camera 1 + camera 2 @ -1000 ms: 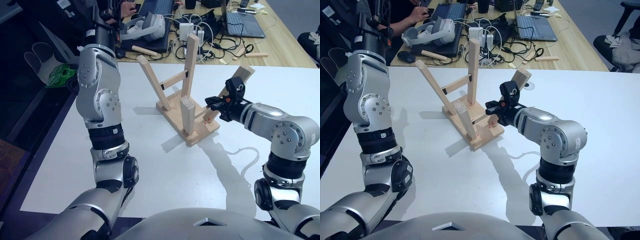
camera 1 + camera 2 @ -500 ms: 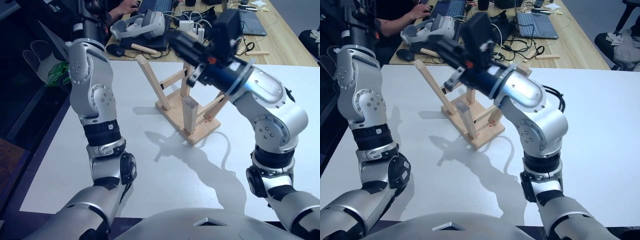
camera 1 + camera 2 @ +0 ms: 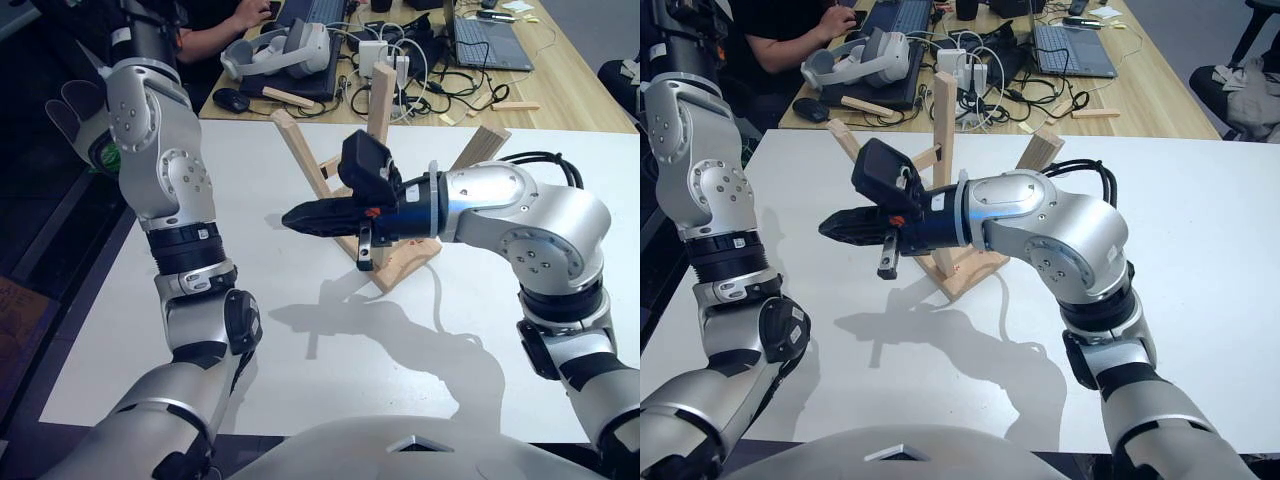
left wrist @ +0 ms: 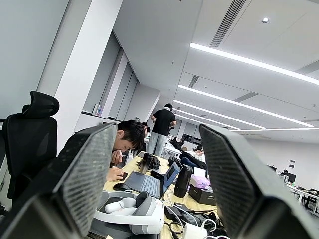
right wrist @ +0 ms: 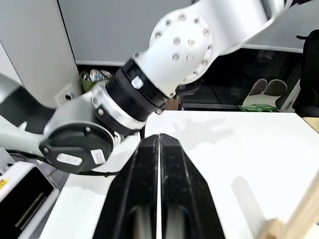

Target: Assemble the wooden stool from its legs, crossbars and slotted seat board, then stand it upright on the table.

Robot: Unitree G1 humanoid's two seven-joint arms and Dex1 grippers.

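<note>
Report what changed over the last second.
The right pincer left the stool's right end, rose over it, then swung across in front of it toward the robot's left. It now hangs shut and empty above the table. The stool stays upside down where it was, and the left arm stays raised.

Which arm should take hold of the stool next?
Right. The right gripper hangs close in front of the stool over the table, fingers shut and empty. The left gripper is open but raised high, facing out into the room.
</note>
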